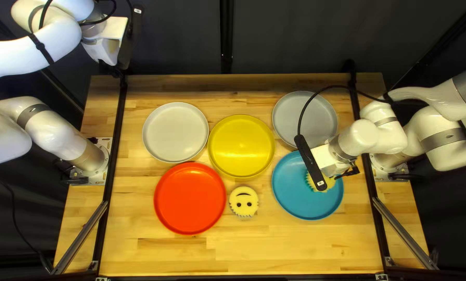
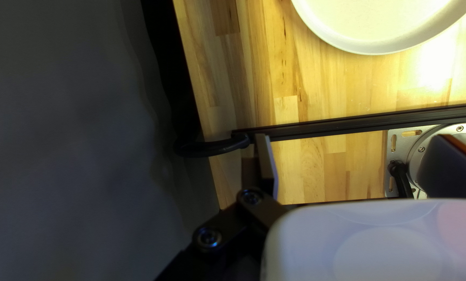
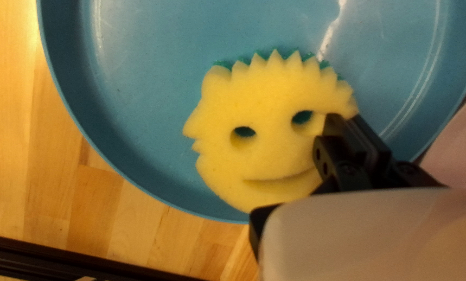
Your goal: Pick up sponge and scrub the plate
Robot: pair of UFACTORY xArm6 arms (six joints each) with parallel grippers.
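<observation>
My right gripper (image 1: 337, 162) is low over the blue plate (image 1: 294, 196), partly covering a yellow sponge (image 1: 312, 182). In the right wrist view, my right gripper (image 3: 297, 169) is shut and empty above the face-shaped sponge (image 3: 264, 109), over the blue plate (image 3: 144, 109). The sponge lies on the plate. A second yellow face sponge (image 1: 244, 196) lies on the wood beside the red plate (image 1: 190, 198). Up past the table's far left corner is my left gripper (image 1: 105, 51); in its wrist view the left gripper (image 2: 347, 156) stands open and empty.
A yellow plate (image 1: 241, 145) sits mid-table, with a white plate (image 1: 175, 131) beside it. The grey plate (image 1: 305, 117) lies behind the blue one, partly under my right arm's cable. Black rails (image 1: 114, 156) run along both table sides.
</observation>
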